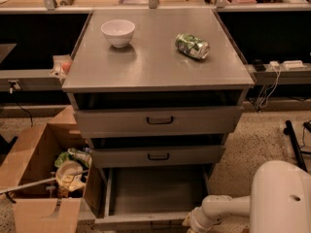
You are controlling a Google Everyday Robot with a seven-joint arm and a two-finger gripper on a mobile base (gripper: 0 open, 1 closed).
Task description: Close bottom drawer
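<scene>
The bottom drawer (pixel 155 191) of the grey metal cabinet (pixel 155 57) is pulled far out, and its shallow tray looks empty. Its grey front (pixel 141 222) lies at the lower edge of the view. The middle drawer (pixel 158 156) and the top drawer (pixel 159 121) stand slightly ajar. My white arm (pixel 228 207) reaches in from the lower right. My gripper (pixel 193 224) is at the right end of the bottom drawer's front, mostly cut off by the frame's lower edge.
A white bowl (pixel 118 32) and a green can (pixel 192 45) lying on its side rest on the cabinet top. An open cardboard box (pixel 43 178) of rubbish stands on the floor left of the drawer. Cables and a power strip (pixel 284 65) are at the right.
</scene>
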